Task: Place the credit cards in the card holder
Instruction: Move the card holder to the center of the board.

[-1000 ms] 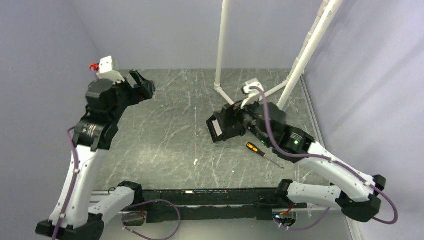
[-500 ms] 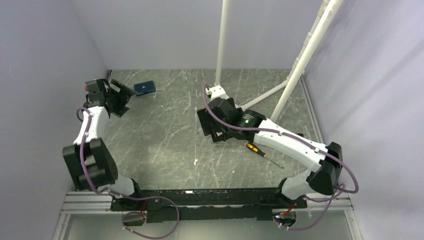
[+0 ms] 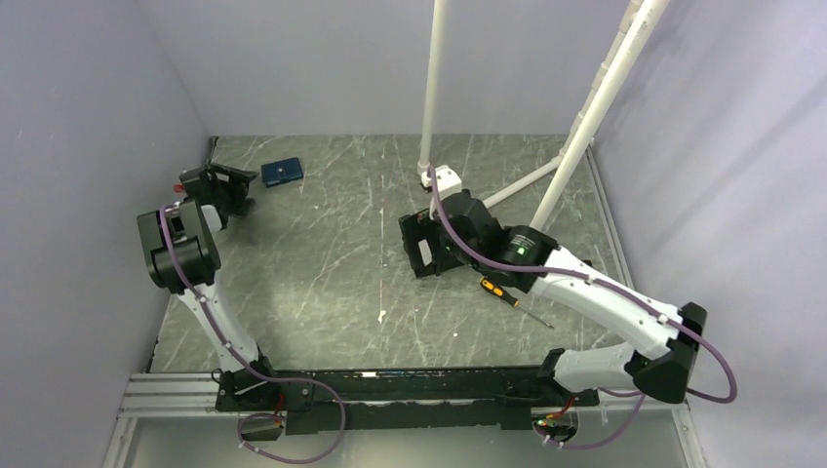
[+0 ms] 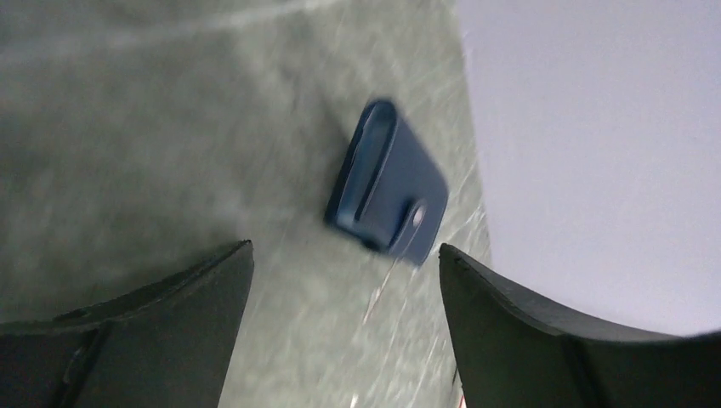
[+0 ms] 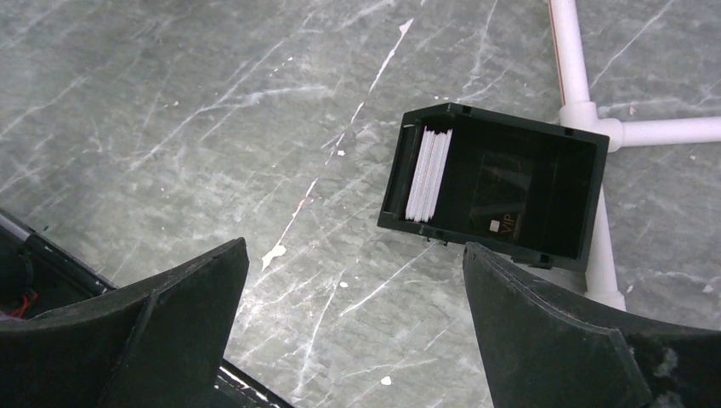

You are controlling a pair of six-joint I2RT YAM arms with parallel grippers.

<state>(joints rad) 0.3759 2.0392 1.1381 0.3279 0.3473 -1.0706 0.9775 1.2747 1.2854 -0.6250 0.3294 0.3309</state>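
Note:
The card holder (image 4: pixel 387 183) is a small dark-blue wallet lying flat near the back left wall (image 3: pixel 281 173). My left gripper (image 4: pixel 344 247) hovers just short of it, open, with nothing between its fingers. A stack of whitish credit cards (image 5: pixel 428 174) stands on edge against one wall of a black open box (image 5: pixel 587 183). A dark card marked VIP (image 5: pixel 503 223) lies on the box floor. My right gripper (image 5: pixel 354 246) hangs above the table just in front of the box, open and empty.
An orange-handled screwdriver (image 3: pixel 499 290) lies on the marbled table right of the box. White pipe legs (image 3: pixel 429 88) rise from a foot behind the box (image 5: pixel 587 110). Grey walls close in on the left, back and right.
The left arm has folded back and dropped its gripper low by the left wall, uncovering the card holder. The right arm has re-posed, with its wrist still over the black box.

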